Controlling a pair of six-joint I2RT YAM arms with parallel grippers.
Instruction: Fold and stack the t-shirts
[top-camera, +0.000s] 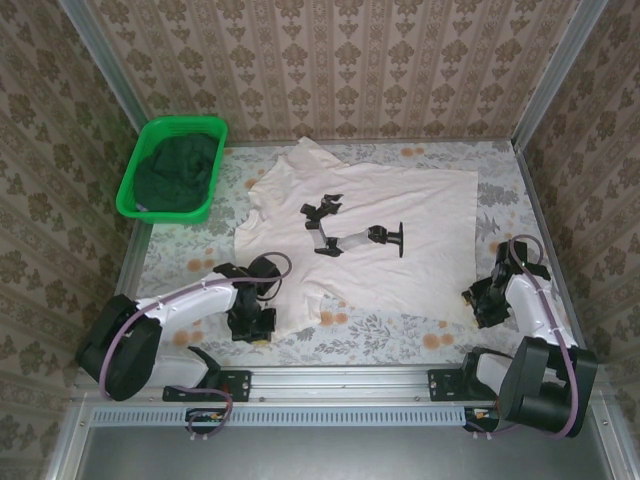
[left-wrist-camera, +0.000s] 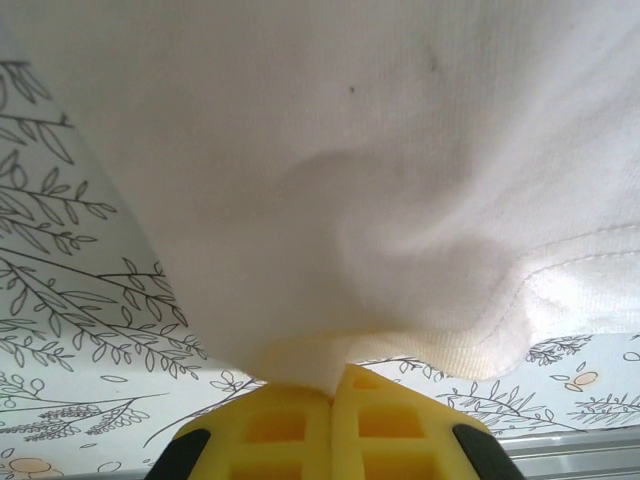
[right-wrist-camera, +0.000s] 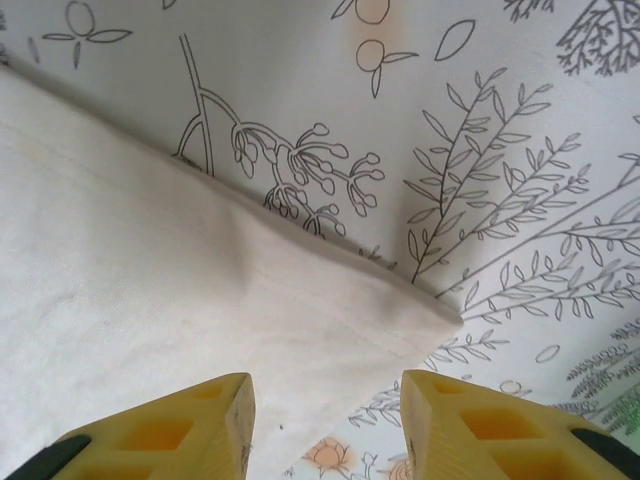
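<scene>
**Taking hold of the near edge for the first fold**

The cream t-shirt (top-camera: 400, 190) is lying spread flat across the middle of the table (top-camera: 380, 338), with its black chest mark (top-camera: 350, 232) facing up. The dark green t-shirt (top-camera: 180, 168) is sitting bunched in the green basket (top-camera: 165, 213) at the table's far-left corner, so the stack is not yet begun.

The left gripper (top-camera: 250, 322) is clamping the cream shirt's edge toward the table's near-left side. In its wrist view the yellow fingers (left-wrist-camera: 290, 430) are pressing together, with a tuck of stitched cloth gathering between them. The right gripper (top-camera: 484, 300) is hovering at the shirt's near-right end. Its fingers (right-wrist-camera: 200, 430) are standing apart and gripping nothing, and the cloth corner (right-wrist-camera: 440, 325) is lying flat on the table just ahead of them.

The step in hand looks like getting a matching hold on the right before lifting. Doing it well probably means the following:

- **Grip:** the right gripper should be coming down astride that corner, biting inside the seam rather than at the very tip, and catching every layer of shirt.
- **Lift:** both arms should then be rising together and level, keeping the edge between them lightly taut so the fold lands square.
- **Risk:** a shallow or one-layer pinch risks slipping mid-lift and leaving a skewed crease.
</scene>
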